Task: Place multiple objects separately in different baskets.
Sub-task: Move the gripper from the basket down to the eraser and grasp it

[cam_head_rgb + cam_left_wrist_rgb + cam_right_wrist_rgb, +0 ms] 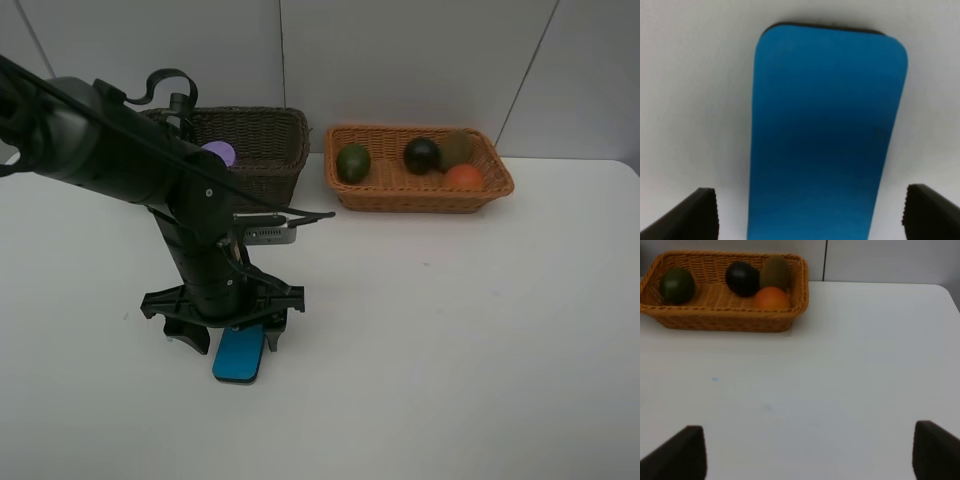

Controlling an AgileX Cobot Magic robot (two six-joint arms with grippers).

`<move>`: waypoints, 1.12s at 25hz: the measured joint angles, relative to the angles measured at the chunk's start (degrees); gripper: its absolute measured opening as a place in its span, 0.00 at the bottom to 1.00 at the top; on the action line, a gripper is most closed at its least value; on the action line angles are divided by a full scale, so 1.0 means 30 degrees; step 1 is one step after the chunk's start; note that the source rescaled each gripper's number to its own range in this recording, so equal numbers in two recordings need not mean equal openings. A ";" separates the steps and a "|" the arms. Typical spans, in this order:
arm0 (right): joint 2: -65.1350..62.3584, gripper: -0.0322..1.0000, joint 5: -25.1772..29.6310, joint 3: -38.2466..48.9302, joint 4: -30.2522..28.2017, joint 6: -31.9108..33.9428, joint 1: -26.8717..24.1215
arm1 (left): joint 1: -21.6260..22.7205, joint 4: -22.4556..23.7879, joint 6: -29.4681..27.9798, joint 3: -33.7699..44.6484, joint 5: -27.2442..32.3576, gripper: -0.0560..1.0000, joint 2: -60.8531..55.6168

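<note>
Left gripper (225,335) is down over the blue eraser (239,355) on the white surface (450,330), near its front edge, left of centre; jaws released, spread wide, nothing held; in the left wrist view the two dark fingertips (687,215) stand either side of the eraser (825,135) with bare surface showing between each tip and the eraser's long edges, so no contact yet.

Key relation: the eraser's long axis runs straight out from between the jaws, across the line on which they close; the jaws therefore bracket its narrow width, not its length; part of the eraser is already between the tips and the rest reaches ahead of them.

Right gripper (805,452) hangs over bare surface, well apart from the eraser; jaws released and empty; left arm is plainly the nearer one for this pick.

Orange-tan basket (345,190) at the rear right holds the green oval fruit (353,162), dark mangosteen (422,155), kiwi (457,148) and peach (464,177); dark brown basket (270,150) at rear left shows the purple-lidded tub (219,153); rest of its contents hidden behind the arm.

Judgement: fruit sorted; eraser not yet sorted; closing on the narrow sides looks feasible as aligned; likely destination the dark brown basket, behind the arm.
</note>
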 joint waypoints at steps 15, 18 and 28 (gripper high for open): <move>0.0000 1.00 0.0000 0.0000 0.0000 0.0000 0.0000 | 0.0104 0.0357 0.0376 0.0000 -0.0088 0.97 0.0000; 0.0000 1.00 0.0000 0.0000 0.0000 0.0000 0.0000 | 0.0104 0.0357 0.0467 0.0000 -0.0271 0.97 0.0028; 0.0000 1.00 0.0000 0.0000 -0.0016 0.0000 0.0000 | 0.0104 0.0398 0.1165 0.0003 -0.0457 0.97 0.0632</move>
